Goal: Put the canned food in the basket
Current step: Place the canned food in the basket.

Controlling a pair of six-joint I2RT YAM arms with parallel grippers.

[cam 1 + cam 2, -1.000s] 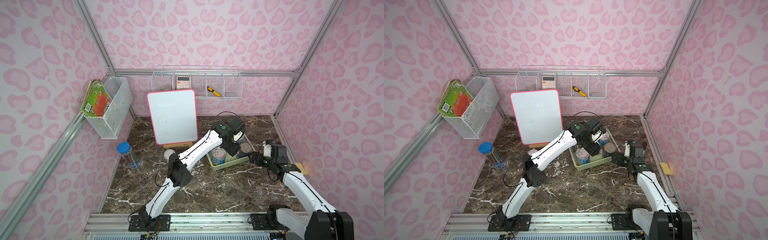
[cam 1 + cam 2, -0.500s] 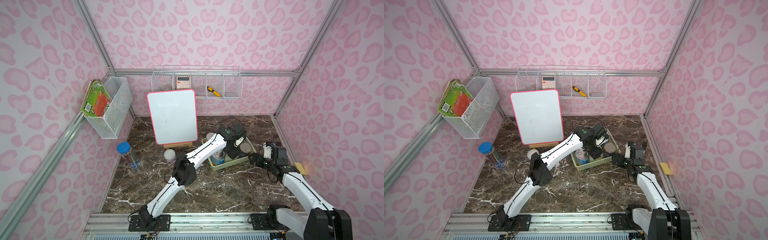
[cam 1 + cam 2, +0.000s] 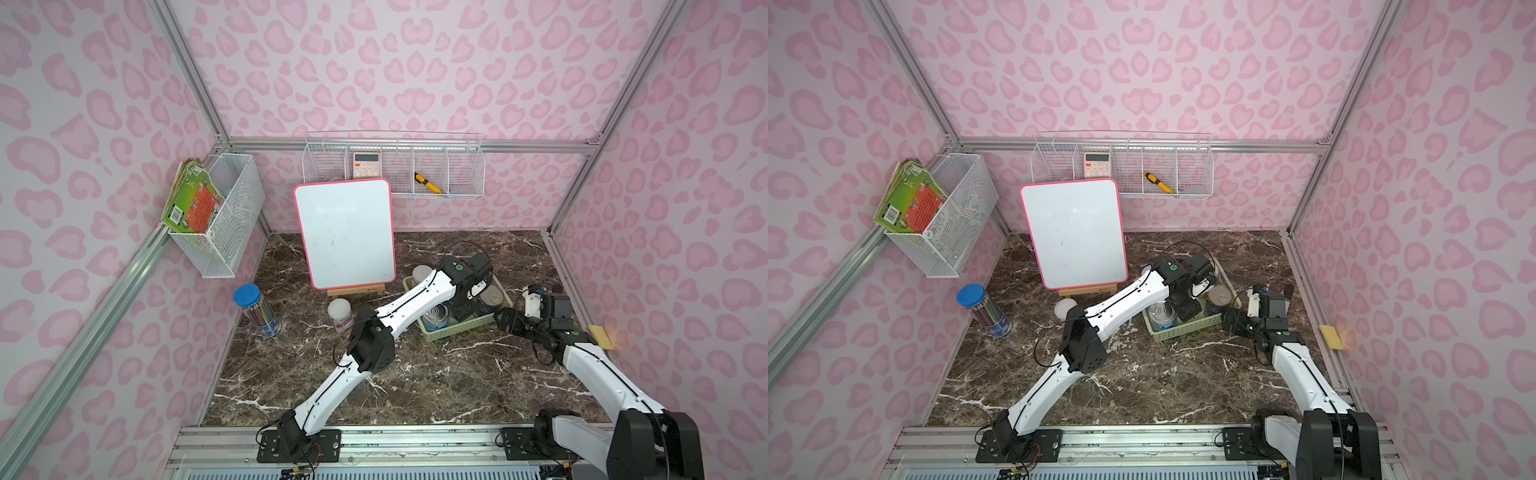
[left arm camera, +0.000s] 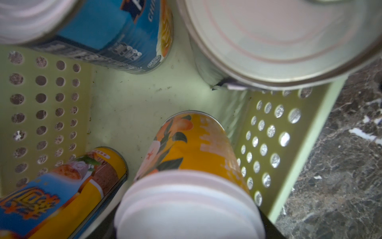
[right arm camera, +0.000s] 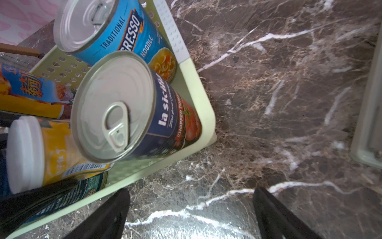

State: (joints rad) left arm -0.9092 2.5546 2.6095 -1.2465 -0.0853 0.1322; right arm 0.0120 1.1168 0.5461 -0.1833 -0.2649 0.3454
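Up front, the right gripper (image 5: pixel 191 192) hovers low over the marbled table (image 3: pixel 436 382), just beside the right end of the pale green basket (image 3: pixel 465 331). Its jaws are spread wide with nothing between them. A little further in, the left gripper (image 3: pixel 464 309) reaches down inside the basket and is closed around a yellow can (image 4: pixel 192 149) with a white lid, close to a perforated side wall. Whether the can's base touches the basket floor cannot be told. In the basket's right corner stands a dark blue can (image 5: pixel 115 107) with a pull-tab top, and a light blue can (image 5: pixel 107 27) stands behind it. A third silver-topped can (image 3: pixel 436 314) sits left of the gripper. A second yellow can (image 4: pixel 62 186) is in the basket just beside the held one. A last can (image 3: pixel 340 313), white-lidded, stands on the table well left of the basket. Beyond it to the left is a jar of pencils (image 3: pixel 253 307), and behind it a whiteboard (image 3: pixel 345 232) leans on a wooden stand.
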